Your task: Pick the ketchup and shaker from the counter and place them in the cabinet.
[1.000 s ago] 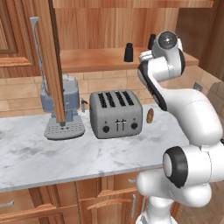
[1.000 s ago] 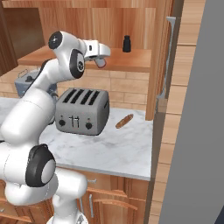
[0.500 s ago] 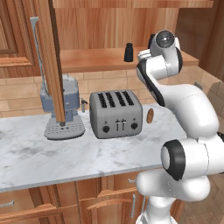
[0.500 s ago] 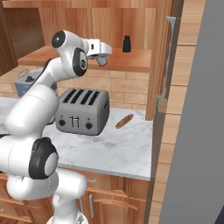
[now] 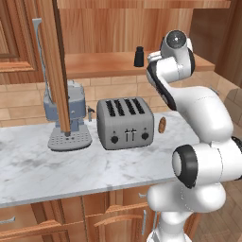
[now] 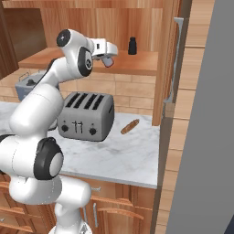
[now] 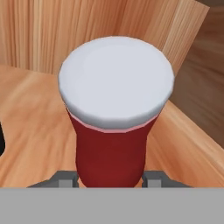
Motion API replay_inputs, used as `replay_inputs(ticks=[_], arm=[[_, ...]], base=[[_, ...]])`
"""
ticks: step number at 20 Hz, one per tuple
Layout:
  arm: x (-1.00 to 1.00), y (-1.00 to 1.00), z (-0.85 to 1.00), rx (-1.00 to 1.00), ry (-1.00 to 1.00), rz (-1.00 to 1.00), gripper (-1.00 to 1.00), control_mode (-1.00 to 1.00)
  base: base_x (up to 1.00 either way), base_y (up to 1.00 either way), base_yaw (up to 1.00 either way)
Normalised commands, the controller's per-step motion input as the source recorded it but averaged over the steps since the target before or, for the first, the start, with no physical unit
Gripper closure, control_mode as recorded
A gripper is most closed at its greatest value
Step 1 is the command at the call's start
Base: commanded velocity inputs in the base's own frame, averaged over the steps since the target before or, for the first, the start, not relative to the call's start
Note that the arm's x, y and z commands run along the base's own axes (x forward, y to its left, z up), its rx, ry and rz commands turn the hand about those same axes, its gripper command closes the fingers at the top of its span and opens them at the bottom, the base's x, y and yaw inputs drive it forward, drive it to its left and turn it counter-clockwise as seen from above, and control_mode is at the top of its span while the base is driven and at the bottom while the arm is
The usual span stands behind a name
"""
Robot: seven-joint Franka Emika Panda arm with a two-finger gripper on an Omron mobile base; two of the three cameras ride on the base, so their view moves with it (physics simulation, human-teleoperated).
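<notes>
The tool pinches the ketchup by its red body above the cabinet shelf; the shaker stands just beyond it.

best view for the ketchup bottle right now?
Hand view: the ketchup bottle sits close up, white cap and red body clear, between the gripper fingers over the cabinet shelf. In the left base view the hand and arm hide it; in the right one only its pale cap with a red edge shows below the hand.

Matt wooden cabinet — marble-veined counter
</notes>
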Motion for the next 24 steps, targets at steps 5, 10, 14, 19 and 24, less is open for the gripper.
replay_inputs(ticks=[5, 10, 14, 19, 24], arm=[[0.13, -0.02, -0.32, 0.00, 0.00, 0.00, 1.00, -1.00], [0.09, -0.03, -0.33, 0.00, 0.00, 0.00, 1.00, -1.00], [0.10, -0.06, -0.28, 0.00, 0.00, 0.00, 1.00, -1.00], [0.15, -0.17, -0.22, 0.04, 0.00, 0.00, 1.00, -1.00], [0.24, -0.23, -0.21, 0.09, 0.00, 0.00, 1.00, -1.00]], base=[[0.00, 0.00, 0.00], [0.00, 0.00, 0.00], [0.00, 0.00, 0.00], [0.00, 0.00, 0.00], [0.00, 0.00, 0.00]])
